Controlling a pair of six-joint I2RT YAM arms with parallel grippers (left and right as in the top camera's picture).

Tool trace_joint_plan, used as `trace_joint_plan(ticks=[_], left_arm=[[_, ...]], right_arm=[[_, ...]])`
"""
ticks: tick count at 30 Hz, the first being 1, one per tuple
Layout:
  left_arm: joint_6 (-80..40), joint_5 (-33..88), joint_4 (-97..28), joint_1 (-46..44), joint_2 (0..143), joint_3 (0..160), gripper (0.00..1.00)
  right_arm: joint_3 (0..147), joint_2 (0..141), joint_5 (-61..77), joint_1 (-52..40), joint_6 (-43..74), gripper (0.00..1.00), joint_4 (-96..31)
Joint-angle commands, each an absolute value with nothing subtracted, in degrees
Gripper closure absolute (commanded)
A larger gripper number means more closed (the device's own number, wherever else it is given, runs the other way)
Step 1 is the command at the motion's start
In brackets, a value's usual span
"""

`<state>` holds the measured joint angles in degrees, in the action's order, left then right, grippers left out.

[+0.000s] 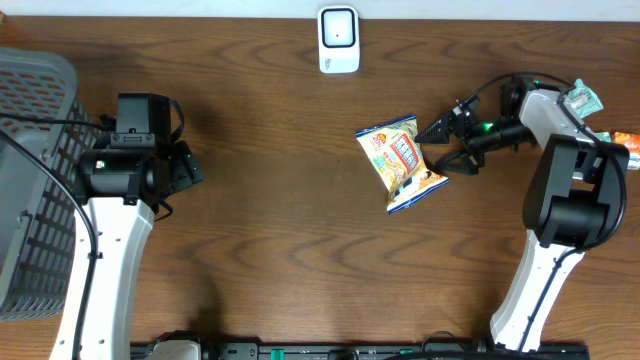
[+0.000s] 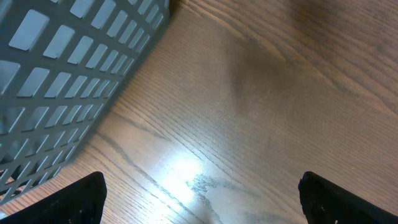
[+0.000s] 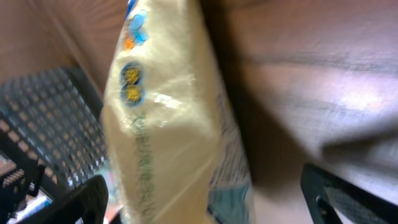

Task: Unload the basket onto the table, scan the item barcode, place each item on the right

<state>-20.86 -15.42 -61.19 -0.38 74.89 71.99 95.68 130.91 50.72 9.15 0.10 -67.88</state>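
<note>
Overhead shows the snack bag [image 1: 402,163] lying flat right of the table's [image 1: 270,230] centre. The scanner [image 1: 338,40] stands at the middle of the far edge, well apart from it. Right gripper [image 1: 437,150] sits at the bag's right side, jaws apart. Right wrist view has the bag btwn the fingers [image 3: 74,199], blurred, no squeeze visible. Left gripper [image 1: 187,165] hangs near the basket [image 1: 30,150] at the left edge, jaws wide, nothing in them.

Step in hand looks like the grasp. To do it well, close on the bag's edge seam, not the puffy middle, so it doesn't slip or crumple. Lift clear of the table before swinging over. Barcode isn't visible in any view, so prob. the bag needs turning until the code faces the scanner, held flat & steady.
</note>
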Motion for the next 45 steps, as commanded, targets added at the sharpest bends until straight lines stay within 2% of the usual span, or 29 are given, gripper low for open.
trace_joint_plan(ticks=[1, 5, 8, 13, 15, 16, 17, 18, 19, 20, 22, 23, 36, 41, 45], left_arm=[[-20.4, -16.6, -61.36, -0.16, 74.94, 72.12, 0.03], [-20.38, -16.58, -61.36, -0.16, 74.94, 72.12, 0.02], [-20.4, -16.58, -61.36, -0.16, 74.94, 72.12, 0.02], [-20.38, -16.58, -61.36, -0.16, 74.94, 72.12, 0.02], [-20.38, -16.58, -61.36, -0.16, 74.94, 72.12, 0.03], [-20.38, -16.58, -61.36, -0.16, 74.94, 72.12, 0.03], [-20.4, -16.58, -61.36, -0.16, 74.94, 72.12, 0.03], [-20.4, -16.6, -61.36, -0.16, 74.94, 72.12, 0.02], [-20.38, -16.6, -61.36, -0.16, 74.94, 72.12, 0.02], [-20.38, -16.58, -61.36, -0.16, 74.94, 72.12, 0.02], [-20.38, -16.6, -61.36, -0.16, 74.94, 72.12, 0.02], [-20.38, -16.58, -61.36, -0.16, 74.94, 72.12, 0.02], [-20.38, -16.58, -61.36, -0.16, 74.94, 72.12, 0.02], [-20.4, -16.58, -61.36, -0.16, 74.94, 72.12, 0.02], [-20.38, -16.6, -61.36, -0.16, 74.94, 72.12, 0.02]], right_arm=[[99.59, 131.46, 50.48, 8.16, -6.11, 0.04, -70.15], [99.72, 131.46, 49.91, 5.8, -7.6, 0.02, -70.28], [99.68, 131.46, 44.29, 3.55, -7.53, 0.01, -70.08], [97.58, 131.46, 31.62, -0.43, 0.19, 0.01, -69.19], [95.26, 131.48, 31.66, -1.89, 1.32, 0.01, -67.02], [93.17, 131.48, 31.66, -2.96, 1.96, 0.05, -64.93], [91.57, 131.48, 31.68, -3.75, 2.13, 0.12, -63.4], [90.35, 131.48, 31.86, -4.36, 2.13, 0.29, -62.15], [89.52, 131.48, 31.88, -4.8, 2.11, 0.38, -61.3], [88.97, 131.48, 31.88, -5.23, 2.13, 0.62, -60.69], [88.82, 131.48, 31.86, -5.82, 2.11, 0.95, -60.55], [88.9, 131.46, 32.01, -6.07, 2.17, 0.99, -60.45], [103.0, 124.86, 29.58, -4.93, 2.48, 0.99, -63.48], [104.29, 118.91, 8.32, -8.14, 8.38, 0.99, -61.93], [104.25, 117.4, -19.86, -14.11, 16.64, 0.99, -63.77]])
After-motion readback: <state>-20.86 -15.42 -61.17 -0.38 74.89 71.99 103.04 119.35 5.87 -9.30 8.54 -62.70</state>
